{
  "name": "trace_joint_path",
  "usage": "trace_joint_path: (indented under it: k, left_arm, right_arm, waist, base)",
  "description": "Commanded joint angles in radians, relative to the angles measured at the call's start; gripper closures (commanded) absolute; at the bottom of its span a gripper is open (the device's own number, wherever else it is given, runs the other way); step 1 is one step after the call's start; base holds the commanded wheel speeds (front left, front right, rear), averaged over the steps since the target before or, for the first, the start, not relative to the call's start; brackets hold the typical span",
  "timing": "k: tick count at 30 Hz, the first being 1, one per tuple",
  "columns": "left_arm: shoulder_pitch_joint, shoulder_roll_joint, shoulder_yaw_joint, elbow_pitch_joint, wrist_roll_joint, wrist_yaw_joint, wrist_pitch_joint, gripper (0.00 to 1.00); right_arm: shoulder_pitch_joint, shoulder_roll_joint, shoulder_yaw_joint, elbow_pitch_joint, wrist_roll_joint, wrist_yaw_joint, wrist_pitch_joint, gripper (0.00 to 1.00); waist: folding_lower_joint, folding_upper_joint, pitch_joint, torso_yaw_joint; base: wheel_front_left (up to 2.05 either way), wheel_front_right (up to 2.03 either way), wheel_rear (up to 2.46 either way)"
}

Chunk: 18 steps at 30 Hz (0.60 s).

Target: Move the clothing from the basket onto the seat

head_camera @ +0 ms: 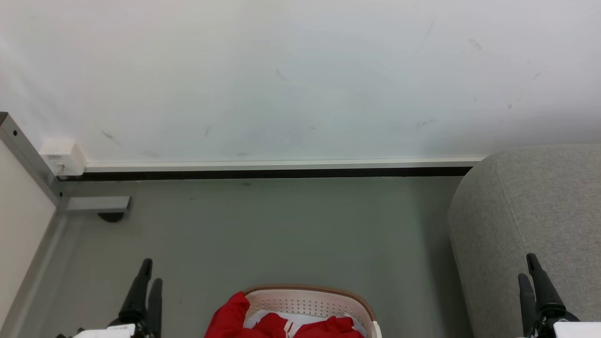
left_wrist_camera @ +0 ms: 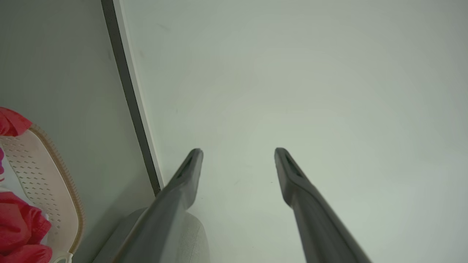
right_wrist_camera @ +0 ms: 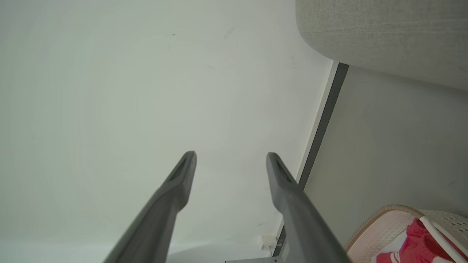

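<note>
A white wall [head_camera: 300,70] with faint dark scuffs takes up the upper half of the head view. It ends in a pale baseboard [head_camera: 281,165] with a dark strip under it. Below that lies the grey-green floor [head_camera: 281,225].

The seat [head_camera: 530,202], light grey fabric with a rounded edge, rises at the right side of the head view, and its corner reaches back to the baseboard. In the right wrist view it shows as a curved grey mass in the upper corner.

The basket [head_camera: 310,287] stands on the floor at the bottom middle of the head view, between the two arms and apart from the seat. It is cream plastic with rows of small holes and a brown rim, and the bottom edge cuts it off.

The clothing [head_camera: 230,319] lies in the basket. One bright red fold hangs over the rim on the robot's left and other red folds are bunched inside, with some white fabric [head_camera: 256,318] among them.

A grey metal frame [head_camera: 28,155] runs slantwise at the left edge, with a small white box [head_camera: 63,157] beside it at the foot of the wall.

The left claw [head_camera: 152,271] points up at the lower left, above the floor. Its wrist view shows its two dark fingers [left_wrist_camera: 190,171] spread wide apart with nothing between them. The right claw [head_camera: 526,266] points up at the lower right in front of the seat, and its fingers [right_wrist_camera: 182,175] are likewise spread and empty.
</note>
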Motion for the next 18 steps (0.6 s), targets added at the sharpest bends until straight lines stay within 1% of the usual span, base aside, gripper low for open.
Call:
trace_joint_path:
  k: [1,6,12,18]
  left_arm:
    - [-0.015,0.006,-0.002,-0.026,0.009,-0.001,-0.014,0.00]
    - [-0.015,0.006,-0.003,-0.046,0.054,-0.001,-0.038,0.00]
    - [-0.012,0.007,0.003,-0.071,0.150,0.000,-0.065,0.00]
    - [-0.005,0.008,-0.005,-0.097,0.295,0.001,-0.090,0.00]
  right_arm:
    - [-0.022,-0.009,0.012,-0.031,0.003,0.000,-0.014,0.00]
    - [-0.025,-0.011,0.037,-0.056,-0.028,0.000,-0.038,0.00]
    - [-0.027,-0.014,0.058,-0.074,-0.113,0.000,-0.065,0.00]
    - [-0.030,-0.020,0.077,-0.084,-0.257,0.000,-0.091,0.00]
  waist:
    - [0.0000,0.0000,0.000,0.001]
    - [0.0000,0.0000,0.000,0.002]
    - [0.0000,0.0000,0.001,0.002]
    - [0.0000,0.0000,0.002,0.002]
  base:
    - [0.00,0.00,0.00]
    - [0.00,0.00,0.00]
    - [0.00,0.00,0.00]
    - [0.00,0.00,0.00]
